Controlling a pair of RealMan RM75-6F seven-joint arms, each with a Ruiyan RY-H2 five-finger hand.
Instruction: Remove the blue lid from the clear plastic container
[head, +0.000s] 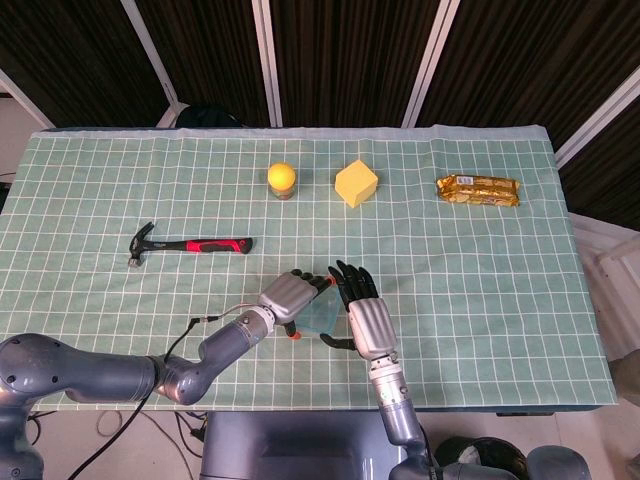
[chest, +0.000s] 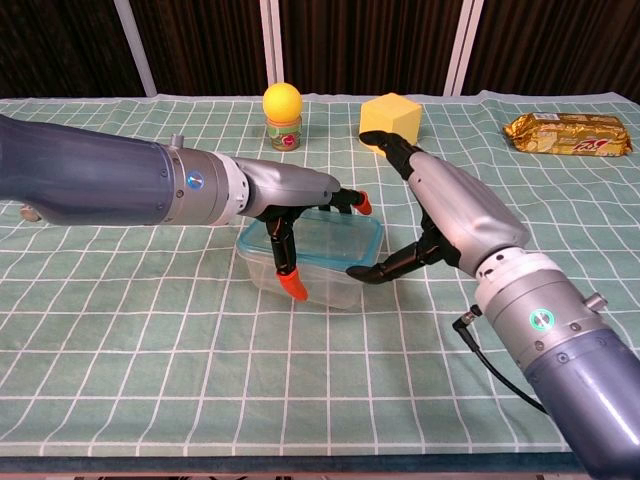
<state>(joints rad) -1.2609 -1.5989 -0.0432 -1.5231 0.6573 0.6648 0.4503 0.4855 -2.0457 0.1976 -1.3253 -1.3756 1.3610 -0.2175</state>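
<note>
The clear plastic container (chest: 325, 272) with its blue lid (chest: 340, 233) stands on the green checked cloth near the front middle; in the head view the container (head: 320, 313) shows between both hands. My left hand (chest: 285, 205) grips it from the left, thumb down the front wall and orange-tipped fingers lying across the lid. My right hand (chest: 445, 215) is at its right end, fingers spread and raised. The right thumb tip touches the lid's right front corner. The lid sits on the container. From the head view, left hand (head: 290, 297) and right hand (head: 363, 312) flank it.
A hammer (head: 190, 244) lies to the left. At the back stand a yellow ball on a small jar (chest: 282, 108), a yellow block (chest: 392, 120) and a gold snack pack (chest: 567, 134). A black cable (chest: 490, 365) trails from my right wrist.
</note>
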